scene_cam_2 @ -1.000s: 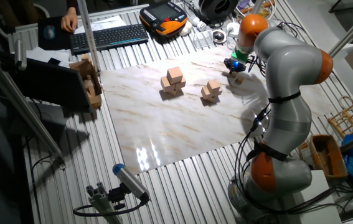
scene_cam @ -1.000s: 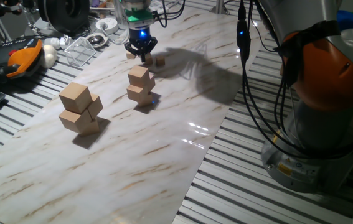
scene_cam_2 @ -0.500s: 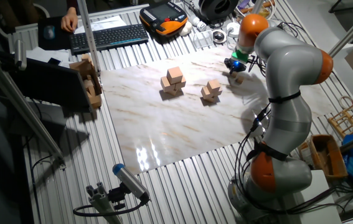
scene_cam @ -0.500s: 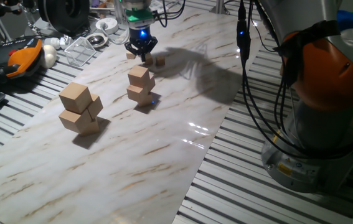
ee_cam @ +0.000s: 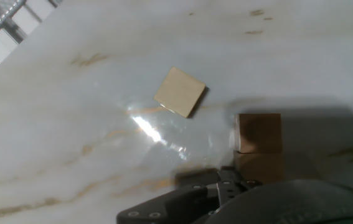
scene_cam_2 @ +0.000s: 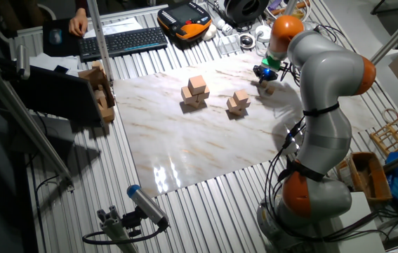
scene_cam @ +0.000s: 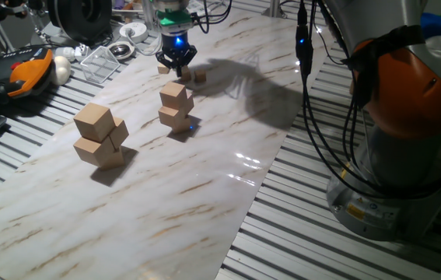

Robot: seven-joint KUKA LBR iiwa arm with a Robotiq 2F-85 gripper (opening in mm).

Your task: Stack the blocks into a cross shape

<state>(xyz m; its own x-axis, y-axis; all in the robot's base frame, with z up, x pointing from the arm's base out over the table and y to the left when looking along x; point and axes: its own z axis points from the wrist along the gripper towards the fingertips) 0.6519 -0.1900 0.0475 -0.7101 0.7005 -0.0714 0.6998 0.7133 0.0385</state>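
Observation:
Three tiny tan blocks lie at the far end of the marble board. In one fixed view one block [scene_cam: 162, 69] is left of my gripper [scene_cam: 176, 68] and one block [scene_cam: 200, 76] is right of it. In the hand view a lone block [ee_cam: 180, 92] lies flat. Right of it are a second block [ee_cam: 258, 132] and a third [ee_cam: 260, 165], touching each other. My gripper [scene_cam_2: 264, 76] hovers low over them, its fingers closed and holding nothing. Only the hand's dark underside [ee_cam: 226, 202] and part of a finger show in the hand view.
A pile of medium tan cubes [scene_cam: 175, 106] stands just in front of the gripper, and a pile of large tan cubes [scene_cam: 99, 136] is further left. Clutter, a clear box [scene_cam: 99, 64] and an orange pendant [scene_cam: 26, 70] lie beyond the board's left edge. The robot base [scene_cam: 407, 155] stands at the right.
The gripper still hovers just above the tiny blocks. Nothing has moved.

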